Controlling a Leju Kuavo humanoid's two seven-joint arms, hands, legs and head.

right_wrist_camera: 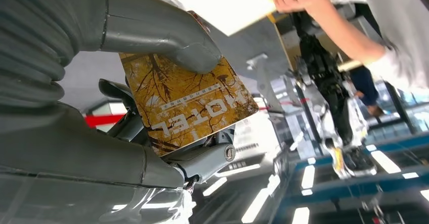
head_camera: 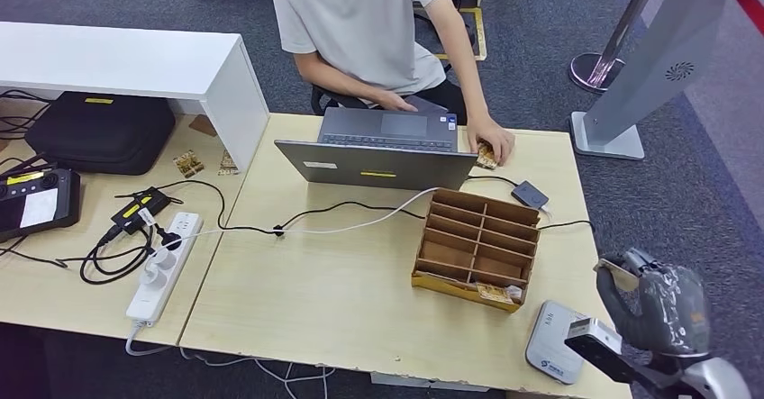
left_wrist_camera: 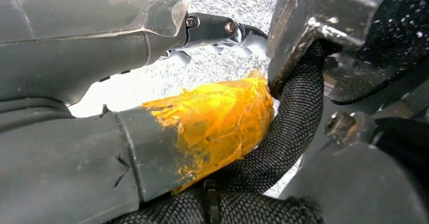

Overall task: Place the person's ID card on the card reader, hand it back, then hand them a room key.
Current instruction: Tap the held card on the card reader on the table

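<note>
Off the desk's near-right corner, the right hand [head_camera: 656, 304] pinches the yellow tree-printed hotel key card [right_wrist_camera: 188, 101]; left hand's [left_wrist_camera: 126, 57] grip can't be told.

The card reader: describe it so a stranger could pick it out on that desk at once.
Start at the light wooden desk and find the brown cardboard organizer with compartments. Go toward the near right corner; the card reader lies flat beside the robot's right hand. It is the only pale grey, rounded pad there.
</note>
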